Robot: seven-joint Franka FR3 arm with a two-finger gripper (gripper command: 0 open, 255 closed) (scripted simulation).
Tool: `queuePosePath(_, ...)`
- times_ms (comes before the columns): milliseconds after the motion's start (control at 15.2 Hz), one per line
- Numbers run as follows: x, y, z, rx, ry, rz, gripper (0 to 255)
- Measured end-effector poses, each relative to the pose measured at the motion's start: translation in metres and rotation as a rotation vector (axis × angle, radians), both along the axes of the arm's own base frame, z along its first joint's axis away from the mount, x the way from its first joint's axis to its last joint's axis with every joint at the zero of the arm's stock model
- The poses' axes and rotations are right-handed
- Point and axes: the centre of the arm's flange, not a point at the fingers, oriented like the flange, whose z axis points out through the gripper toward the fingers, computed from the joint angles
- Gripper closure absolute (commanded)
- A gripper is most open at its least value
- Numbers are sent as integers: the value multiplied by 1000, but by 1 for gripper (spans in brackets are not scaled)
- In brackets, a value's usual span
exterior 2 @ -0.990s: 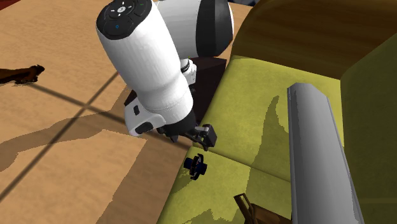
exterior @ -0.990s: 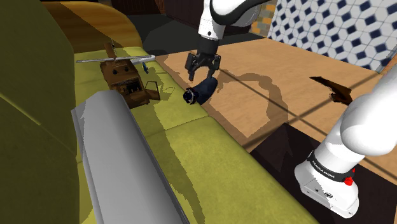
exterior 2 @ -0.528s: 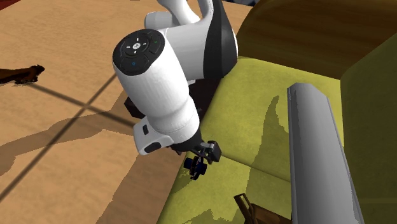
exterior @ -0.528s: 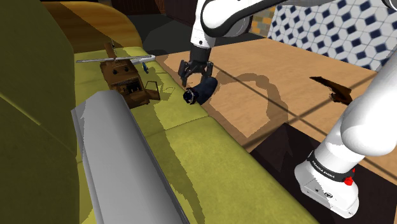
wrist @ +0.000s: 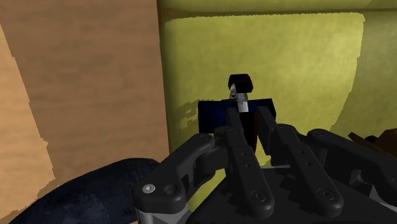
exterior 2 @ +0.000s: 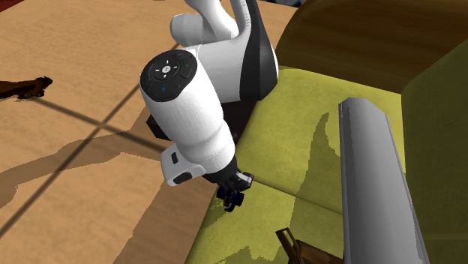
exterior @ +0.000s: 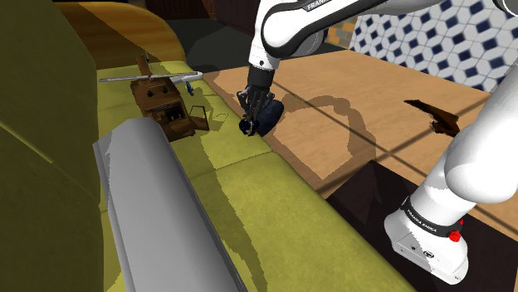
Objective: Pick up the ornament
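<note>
The ornament is a small dark blue and black piece lying at the front edge of the yellow-green sofa seat. My black gripper has come down on it from above. In the wrist view the two fingers stand close together, shut on the ornament. Its black top sticks out past the fingertips. The ornament still rests on the seat cushion.
A brown wooden model stands on the seat farther back. A long grey bolster lies along the sofa. A dark blue rounded thing sits just beside the ornament at the sofa edge. Wooden floor holds a brown object.
The gripper has dropped from above the ornament onto it, and its fingers have gone from wide open to shut around it.
</note>
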Motion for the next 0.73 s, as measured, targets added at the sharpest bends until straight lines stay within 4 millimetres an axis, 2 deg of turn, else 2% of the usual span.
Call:
queuePosePath(396,0,0,0,0,0,0,255)
queuePosePath(726,0,1,21,0,0,0,255)
